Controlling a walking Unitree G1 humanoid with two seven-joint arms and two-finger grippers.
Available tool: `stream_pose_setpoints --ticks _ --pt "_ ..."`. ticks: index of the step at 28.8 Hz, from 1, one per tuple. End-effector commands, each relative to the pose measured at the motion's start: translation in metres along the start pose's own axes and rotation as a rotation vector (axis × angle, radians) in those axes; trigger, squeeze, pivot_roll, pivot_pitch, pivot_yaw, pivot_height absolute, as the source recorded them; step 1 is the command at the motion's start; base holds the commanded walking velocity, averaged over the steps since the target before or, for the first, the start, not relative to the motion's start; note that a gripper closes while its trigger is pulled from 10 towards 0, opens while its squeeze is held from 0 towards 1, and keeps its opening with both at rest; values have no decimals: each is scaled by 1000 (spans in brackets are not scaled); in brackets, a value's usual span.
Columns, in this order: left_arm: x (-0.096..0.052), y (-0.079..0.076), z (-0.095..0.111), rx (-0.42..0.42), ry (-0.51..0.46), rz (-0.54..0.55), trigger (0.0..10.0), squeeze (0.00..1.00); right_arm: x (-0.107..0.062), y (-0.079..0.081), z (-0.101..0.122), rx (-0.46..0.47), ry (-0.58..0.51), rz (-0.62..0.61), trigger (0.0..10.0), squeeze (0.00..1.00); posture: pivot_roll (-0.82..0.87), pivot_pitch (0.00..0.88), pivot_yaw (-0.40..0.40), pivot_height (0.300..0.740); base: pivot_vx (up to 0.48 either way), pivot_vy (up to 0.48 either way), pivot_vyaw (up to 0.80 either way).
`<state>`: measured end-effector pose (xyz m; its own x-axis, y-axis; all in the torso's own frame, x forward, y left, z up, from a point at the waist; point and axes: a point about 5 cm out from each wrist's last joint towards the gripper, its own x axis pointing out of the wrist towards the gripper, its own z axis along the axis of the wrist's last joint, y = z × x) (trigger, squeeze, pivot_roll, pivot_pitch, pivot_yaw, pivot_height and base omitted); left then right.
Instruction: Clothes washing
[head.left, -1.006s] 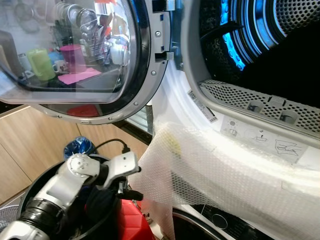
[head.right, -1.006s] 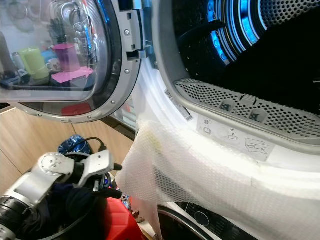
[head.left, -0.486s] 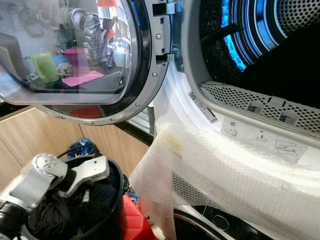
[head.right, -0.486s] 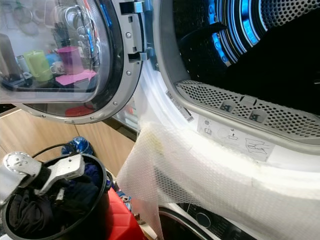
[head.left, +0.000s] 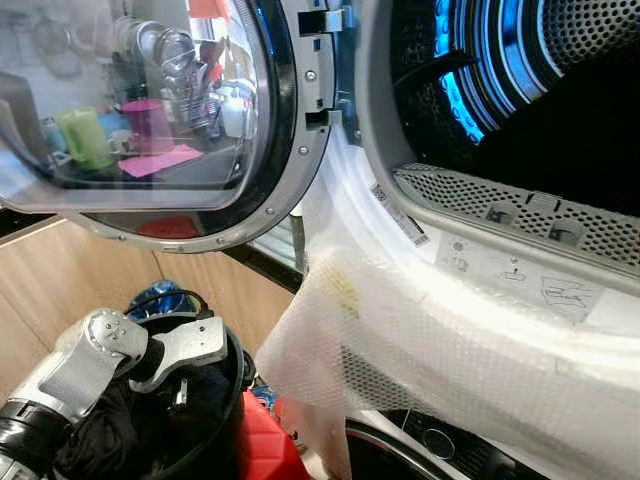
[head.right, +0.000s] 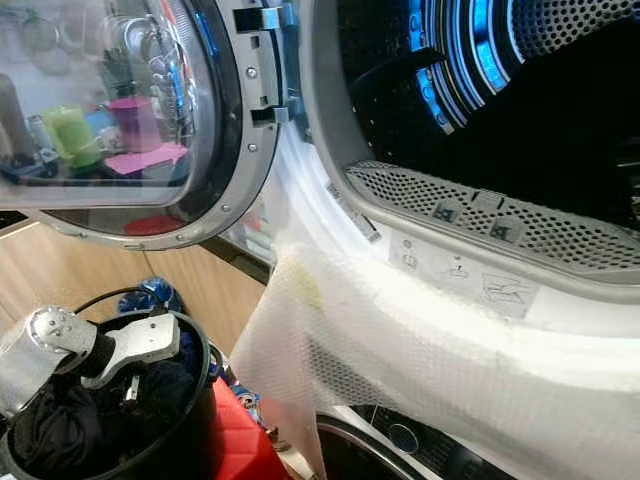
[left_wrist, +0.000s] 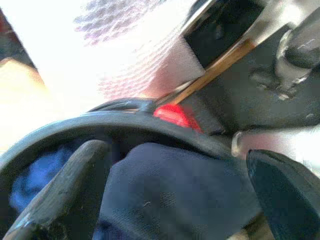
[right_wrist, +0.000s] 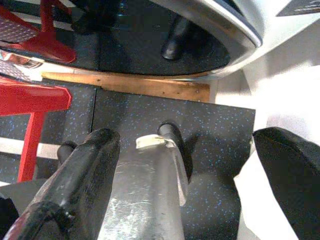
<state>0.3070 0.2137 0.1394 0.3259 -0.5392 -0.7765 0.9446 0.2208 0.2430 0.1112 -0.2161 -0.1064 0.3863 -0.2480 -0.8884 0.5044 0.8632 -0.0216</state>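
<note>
Since a second ago the left arm has swung away from the bubble wrap (head.left: 400, 340) and sideways over the bucket (head.left: 228, 400), and in the last half second it has barely shifted, its wrist sitting over the bucket's rim. Head views show the left hand (head.left: 180, 395) reaching down into the black bucket among dark clothes (head.left: 150, 430), with the washer door (head.left: 160, 110) swung open to the left and the drum (head.left: 540, 90) lit blue inside, up and to the right. Bubble wrap drapes over the washer's lower lip and hangs down beside the bucket. Only the left wrist view shows the fingers clearly: the two black fingers (left_wrist: 65, 190) stand apart, with a fold of dark blue cloth (left_wrist: 170, 195) lying between them just inside the bucket rim; whether they touch it cannot be told. The clothes lie heaped with no clear long axis, bunched low in the bucket and under the hand. A red stool (head.left: 265, 450) sits just beside the bucket, between it and the wrap. The right wrist view shows the right hand (right_wrist: 190, 185) hanging idle, fingers apart, over a speckled dark floor (right_wrist: 215, 135) with the red stool's legs at one side.
</note>
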Motion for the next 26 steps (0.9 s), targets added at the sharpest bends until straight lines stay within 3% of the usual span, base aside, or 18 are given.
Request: stream_pose_setpoints --ticks 1,8,9,10,13,23,26 --pt "-4 6 -4 17 46 36 10000 1000 0 2 -1 2 1 1 10000 0 115 0 87 740 0 0 0" --pt "-3 5 -11 13 78 39 10000 1000 0 0 -1 1 1 -2 10000 0 114 0 81 740 0 0 0" --pt "-4 9 -18 38 138 81 10000 1000 0 0 -2 -5 6 -1 10000 0 115 0 81 740 0 0 0" --pt "-4 11 -22 52 172 99 10000 0 0 0 -2 -10 8 -1 10000 0 114 0 81 740 0 0 0" --pt "-5 14 -32 83 243 128 10000 0 0 0 -2 -28 9 0 10000 0 110 0 81 740 0 0 0" --pt "5 10 -39 76 258 107 10000 0 1 2 3 -46 -4 6 10000 0 114 0 71 740 0 0 0" --pt "11 2 -42 31 233 58 10000 0 1 3 6 -57 -16 3 10000 0 105 0 71 740 0 0 0"
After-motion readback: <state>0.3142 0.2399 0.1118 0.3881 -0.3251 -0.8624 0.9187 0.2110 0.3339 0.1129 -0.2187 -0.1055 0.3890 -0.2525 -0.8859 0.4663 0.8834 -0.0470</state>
